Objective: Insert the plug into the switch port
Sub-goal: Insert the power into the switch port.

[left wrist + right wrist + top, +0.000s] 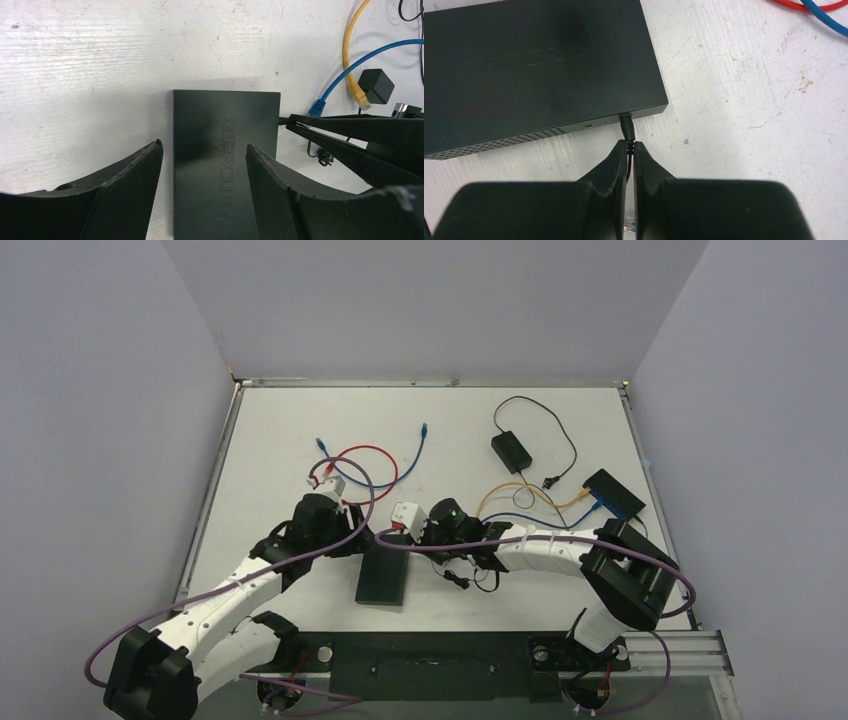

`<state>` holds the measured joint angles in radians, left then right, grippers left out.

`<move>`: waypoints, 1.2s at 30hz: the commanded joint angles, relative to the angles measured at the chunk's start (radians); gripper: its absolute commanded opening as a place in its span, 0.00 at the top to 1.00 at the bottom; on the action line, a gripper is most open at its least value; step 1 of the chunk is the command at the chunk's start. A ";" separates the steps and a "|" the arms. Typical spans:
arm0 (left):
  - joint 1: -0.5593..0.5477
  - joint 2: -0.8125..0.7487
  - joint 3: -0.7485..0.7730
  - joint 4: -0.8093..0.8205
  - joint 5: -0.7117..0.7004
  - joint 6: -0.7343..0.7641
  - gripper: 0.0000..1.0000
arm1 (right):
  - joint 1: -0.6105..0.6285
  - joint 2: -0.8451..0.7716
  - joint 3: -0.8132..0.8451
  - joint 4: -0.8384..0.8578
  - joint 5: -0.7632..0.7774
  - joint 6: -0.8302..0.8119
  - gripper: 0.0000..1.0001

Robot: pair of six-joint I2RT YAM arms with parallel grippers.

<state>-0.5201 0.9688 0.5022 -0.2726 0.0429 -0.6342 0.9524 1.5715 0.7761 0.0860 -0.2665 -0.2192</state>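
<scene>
The switch is a flat black box marked MERCURY, lying in front of the arms' wrists. In the right wrist view its side face carries a port near the right corner. The small black plug has its tip at that port; how deep it sits is not visible. My right gripper is shut on the plug's rear end and cable. My left gripper hangs open over the switch, one finger beyond its left edge, the other above its top. The plug meets the switch's right edge.
A blue cable end, a yellow cable end and a small black cube lie right of the switch. Farther back are a black power adapter, a second black box and red and blue cables.
</scene>
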 commanded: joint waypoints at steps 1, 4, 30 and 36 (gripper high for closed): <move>0.015 -0.060 0.034 -0.048 -0.033 0.009 0.40 | 0.023 0.019 0.032 0.041 0.033 0.014 1.00; 0.022 -0.096 0.033 -0.065 -0.035 0.005 0.40 | 0.018 0.028 0.022 0.013 0.093 0.034 1.00; 0.034 -0.108 0.010 -0.046 0.009 -0.027 0.39 | -0.096 -0.025 -0.019 0.019 0.223 0.210 0.90; 0.034 -0.113 0.006 -0.042 0.016 -0.026 0.39 | -0.105 -0.137 -0.014 -0.049 0.330 0.267 0.71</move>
<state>-0.4942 0.8608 0.5018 -0.3481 0.0395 -0.6514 0.8570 1.5414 0.7162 0.0509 -0.0277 -0.0093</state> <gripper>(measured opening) 0.605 0.249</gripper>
